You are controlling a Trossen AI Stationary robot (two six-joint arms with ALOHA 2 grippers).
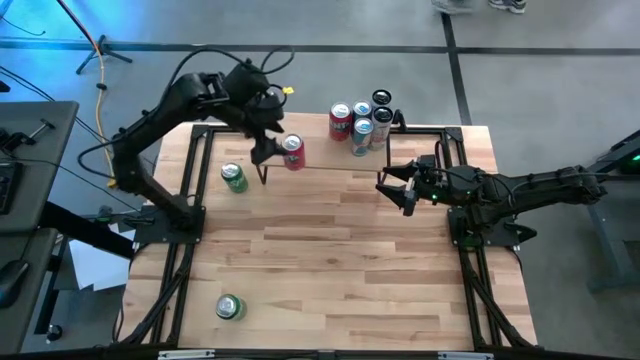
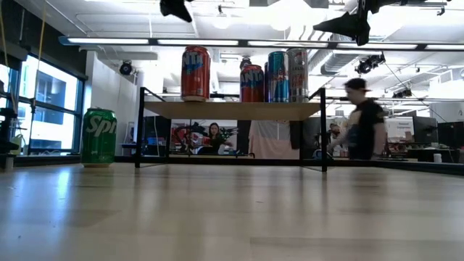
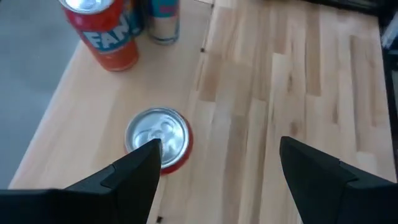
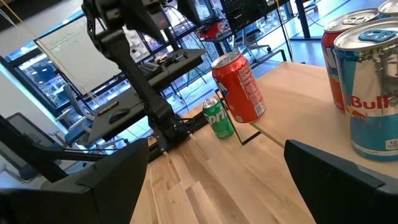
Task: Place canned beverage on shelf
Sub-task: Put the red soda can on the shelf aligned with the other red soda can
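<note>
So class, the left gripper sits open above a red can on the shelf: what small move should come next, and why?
Probably lower the left gripper around the red can at the shelf's left end and close on it. The red can stands upright on the shelf and the open fingers hold nothing. The right gripper waits open.

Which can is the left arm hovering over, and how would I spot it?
Find the shelf, the raised light-wood board along the table's far edge. At its left end one red can stands alone under the open left gripper, apart from the cluster of cans at the right end.
</note>
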